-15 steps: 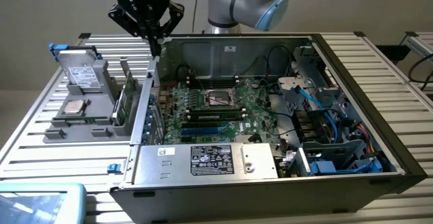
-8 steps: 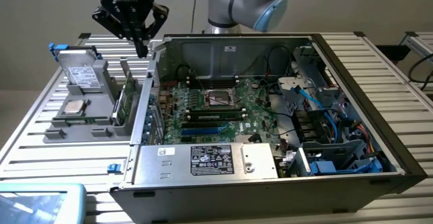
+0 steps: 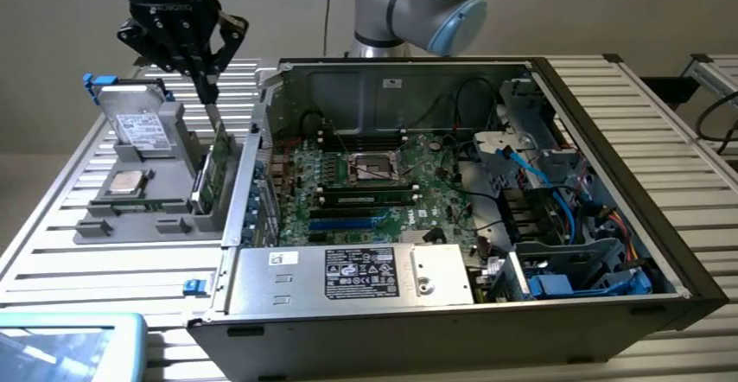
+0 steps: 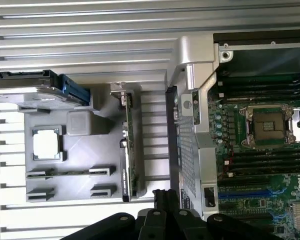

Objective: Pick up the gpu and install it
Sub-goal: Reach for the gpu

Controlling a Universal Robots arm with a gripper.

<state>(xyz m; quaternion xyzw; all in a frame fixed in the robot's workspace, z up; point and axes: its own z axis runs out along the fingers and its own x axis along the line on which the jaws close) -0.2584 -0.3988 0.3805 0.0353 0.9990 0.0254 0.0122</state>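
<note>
1. The desk is ribbed silver metal, and everything rests on its slats.
2. A computer case lies on its side with the panel off, so I judge its green motherboard faces up for reaching from above.
3. At the exterior view's left, beside the case, sits a grey moulded tray with slots that keep parts upright.
4. A hard drive with blue rails stands in it.
5. The gpu, a thin green card, stands on edge in the slot nearest the case, its top edge offered upward.
6. My black tool hangs just above that edge, fingers drawn together and gripping nothing.
7. A square silver chip lies flat in the tray.
</note>
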